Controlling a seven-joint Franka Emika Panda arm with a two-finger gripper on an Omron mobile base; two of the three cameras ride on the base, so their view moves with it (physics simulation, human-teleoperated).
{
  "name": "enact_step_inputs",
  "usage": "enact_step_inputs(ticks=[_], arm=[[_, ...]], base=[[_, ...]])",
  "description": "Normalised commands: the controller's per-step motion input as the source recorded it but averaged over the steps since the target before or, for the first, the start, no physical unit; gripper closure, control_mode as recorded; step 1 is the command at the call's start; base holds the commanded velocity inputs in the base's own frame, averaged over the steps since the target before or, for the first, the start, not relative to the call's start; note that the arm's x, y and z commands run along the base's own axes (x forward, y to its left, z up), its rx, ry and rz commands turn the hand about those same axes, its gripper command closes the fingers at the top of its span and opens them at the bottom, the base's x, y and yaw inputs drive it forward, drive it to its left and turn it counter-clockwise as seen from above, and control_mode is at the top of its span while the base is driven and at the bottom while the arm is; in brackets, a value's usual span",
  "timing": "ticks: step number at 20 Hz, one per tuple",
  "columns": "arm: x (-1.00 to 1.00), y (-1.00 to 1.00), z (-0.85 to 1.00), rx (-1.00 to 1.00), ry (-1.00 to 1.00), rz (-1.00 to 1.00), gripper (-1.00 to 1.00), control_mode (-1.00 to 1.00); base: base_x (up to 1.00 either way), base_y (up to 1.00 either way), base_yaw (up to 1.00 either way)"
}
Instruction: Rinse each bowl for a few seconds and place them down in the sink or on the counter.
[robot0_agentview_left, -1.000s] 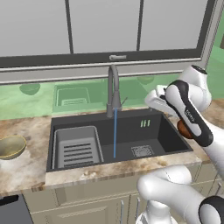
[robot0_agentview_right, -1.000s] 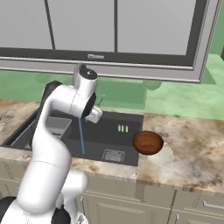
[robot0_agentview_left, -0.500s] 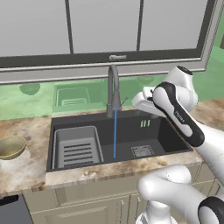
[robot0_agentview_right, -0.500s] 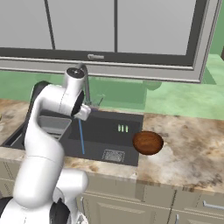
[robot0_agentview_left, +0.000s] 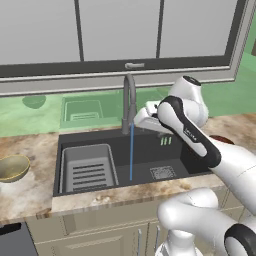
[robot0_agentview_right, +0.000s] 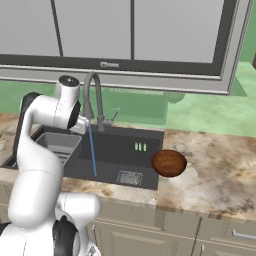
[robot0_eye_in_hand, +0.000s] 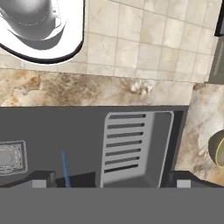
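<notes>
Open fingers (robot0_eye_in_hand: 44, 178) above sink (robot0_eye_in_hand: 57, 127)

A: Arm (robot0_agentview_left: 186, 129) look?
B: Glossy white rounded shells, dark bands at joints, black cap on top joint.
A: Base (robot0_agentview_right: 70, 225)?
B: Bulbous white, with a dark wheel-like ring low down.

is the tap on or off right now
On. A thin blue stream of water runs from the faucet spout down into the sink.
</notes>
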Motion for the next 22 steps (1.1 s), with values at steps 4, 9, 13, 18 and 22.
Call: enact_step_inputs(ticks=[4, 9, 13, 18, 22], arm=[[0.00, 0.55, -0.03, -0.05, -0.02, 0.06, -1.00, -1.00], [0.02, 0.55, -0.03, -0.04, 0.00, 0.05, -1.00, -1.00], [0.04, 0.51, -0.04, -0.01, 0.00, 0.05, -1.00, -1.00], [0.05, 0.43, -0.05, 0.02, 0.04, 0.03, -1.00, -1.00], [0.03, 0.43, -0.05, 0.02, 0.05, 0.00, -1.00, -1.00]], base=[[0.00, 0.00, 0.00], [0.00, 0.00, 0.00], [0.00, 0.00, 0.00], [0.00, 0.00, 0.00], [0.00, 0.00, 0.00]])
